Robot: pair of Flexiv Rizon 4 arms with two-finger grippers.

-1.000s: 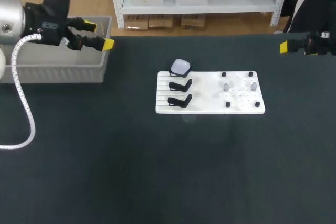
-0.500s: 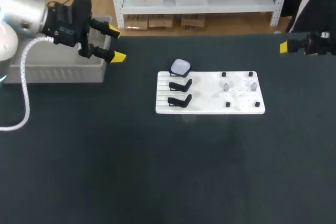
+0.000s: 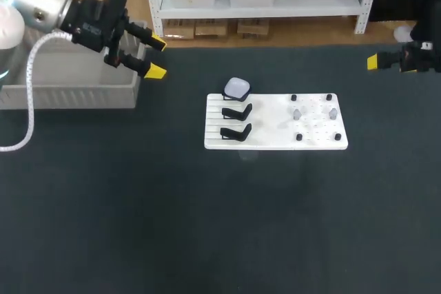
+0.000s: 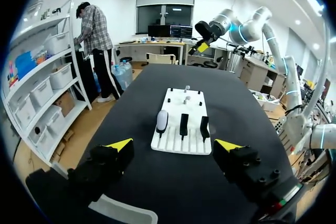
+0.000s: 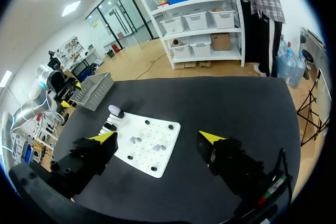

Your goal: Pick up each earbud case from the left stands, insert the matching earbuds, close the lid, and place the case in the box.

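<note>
A white earbud case (image 3: 236, 88) sits on the rearmost of three black stands at the left end of the white board (image 3: 275, 144). The other two stands (image 3: 236, 111) hold nothing. Two small earbuds (image 3: 297, 113) rest among the pegs on the board's right half. My left gripper (image 3: 153, 57) hangs open at the box's right end, well left of the board. In the left wrist view the case (image 4: 162, 120) lies ahead of that open gripper (image 4: 174, 145). My right gripper (image 5: 157, 137) is open and empty, far off to the board's right (image 3: 375, 62).
A grey plastic box (image 3: 69, 91) stands at the table's back left, under my left arm. In the right wrist view the box (image 5: 94, 90) shows beyond the board (image 5: 155, 156). Dark tabletop spreads in front of the board.
My left arm has swung right from above the box towards the board, and its gripper has turned. The right arm has stayed put.
</note>
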